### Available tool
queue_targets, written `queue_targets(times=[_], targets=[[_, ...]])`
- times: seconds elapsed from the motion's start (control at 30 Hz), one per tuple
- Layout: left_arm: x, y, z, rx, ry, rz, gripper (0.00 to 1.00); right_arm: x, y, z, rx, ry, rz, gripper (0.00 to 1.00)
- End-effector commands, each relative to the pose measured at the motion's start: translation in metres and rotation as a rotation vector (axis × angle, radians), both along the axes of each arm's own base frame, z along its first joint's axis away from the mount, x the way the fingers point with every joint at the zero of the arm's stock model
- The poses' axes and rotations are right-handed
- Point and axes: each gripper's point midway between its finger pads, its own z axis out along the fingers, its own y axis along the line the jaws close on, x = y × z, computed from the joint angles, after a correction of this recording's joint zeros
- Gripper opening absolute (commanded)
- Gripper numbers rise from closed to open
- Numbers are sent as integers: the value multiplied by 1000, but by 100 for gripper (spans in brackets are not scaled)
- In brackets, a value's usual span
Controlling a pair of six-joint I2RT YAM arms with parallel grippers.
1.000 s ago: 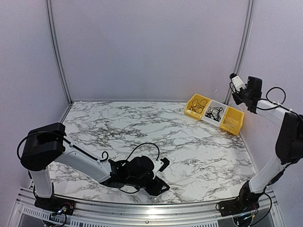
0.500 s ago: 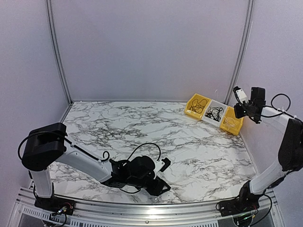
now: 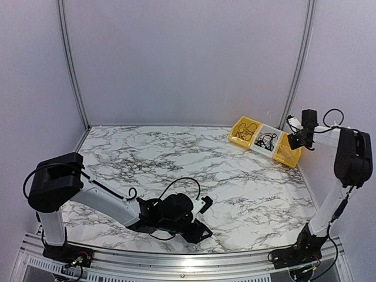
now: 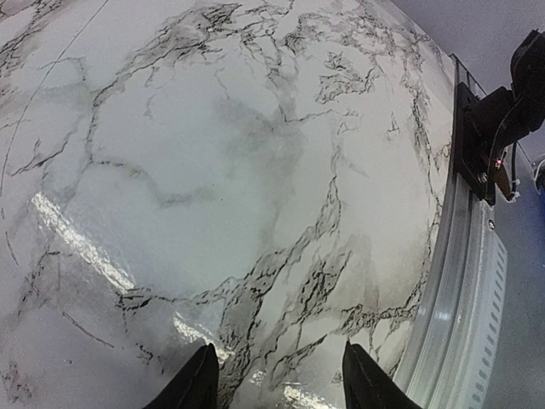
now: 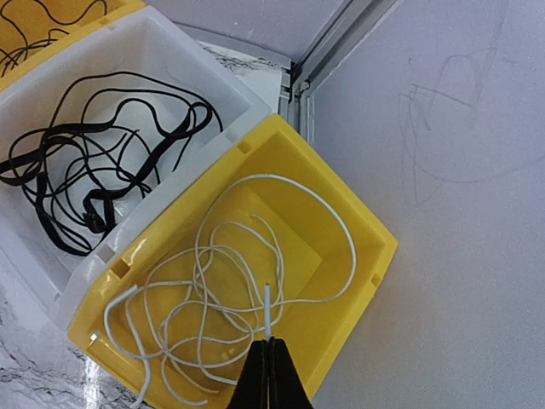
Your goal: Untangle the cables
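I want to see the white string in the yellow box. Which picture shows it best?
The right wrist view: the white cable fills the frame, looped in the yellow bin, one end pinched by the shut right gripper. The top view shows it only as faint tiny lines. The left wrist view misses it.

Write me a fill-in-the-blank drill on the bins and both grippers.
The cables in the white bin are ___.
The white cables lie in the corner bin, which is ___.
The right gripper, above that corner bin, has its jaws ___.
The left gripper, over the marble table, has its jaws ___.
Missing words: black; yellow; shut; open.
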Motion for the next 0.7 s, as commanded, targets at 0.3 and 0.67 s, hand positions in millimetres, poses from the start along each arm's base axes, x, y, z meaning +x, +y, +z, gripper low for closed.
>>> queue_targets(times=[0.3, 0.67], targets=[[-1, 6, -15, 65, 14, -1, 52, 24, -13, 3, -16, 23, -15, 36], [32, 29, 8, 86, -70, 116, 55, -26, 39, 97, 114, -147, 152, 65]])
